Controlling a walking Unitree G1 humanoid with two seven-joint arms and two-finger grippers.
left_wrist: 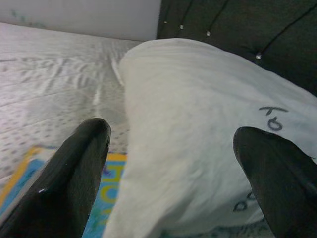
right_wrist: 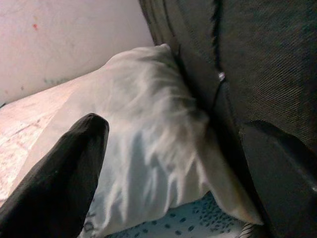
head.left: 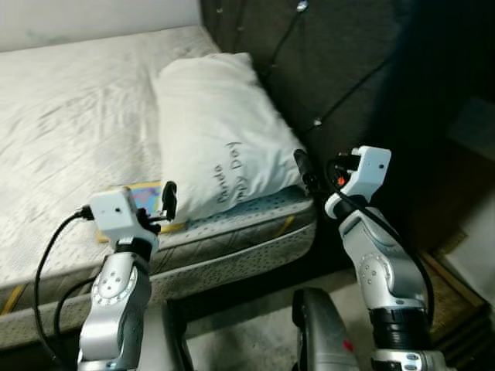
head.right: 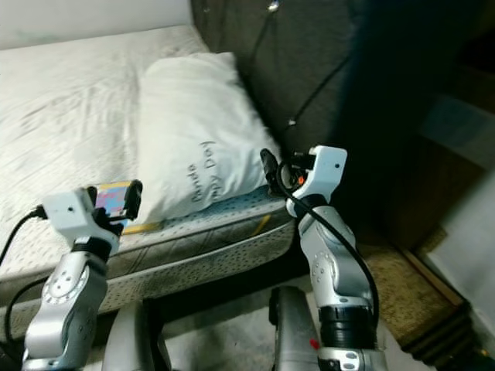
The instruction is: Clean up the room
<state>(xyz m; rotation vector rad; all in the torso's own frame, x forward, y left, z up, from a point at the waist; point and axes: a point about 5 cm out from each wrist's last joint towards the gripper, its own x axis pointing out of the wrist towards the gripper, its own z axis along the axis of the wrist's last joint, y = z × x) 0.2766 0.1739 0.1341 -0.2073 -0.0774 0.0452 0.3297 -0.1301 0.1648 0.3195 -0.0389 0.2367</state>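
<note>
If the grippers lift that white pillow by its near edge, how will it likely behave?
The pillow looks plump and creased, so it will probably sag and fold rather than stay stiff. It seems light for its bulk. Its smooth fabric may slip between the left gripper fingers unless they pinch a fold.

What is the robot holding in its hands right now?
Nothing. Both grippers are open and empty: the left gripper hovers by the pillow near the book, the right gripper at the pillow's other side.
</note>
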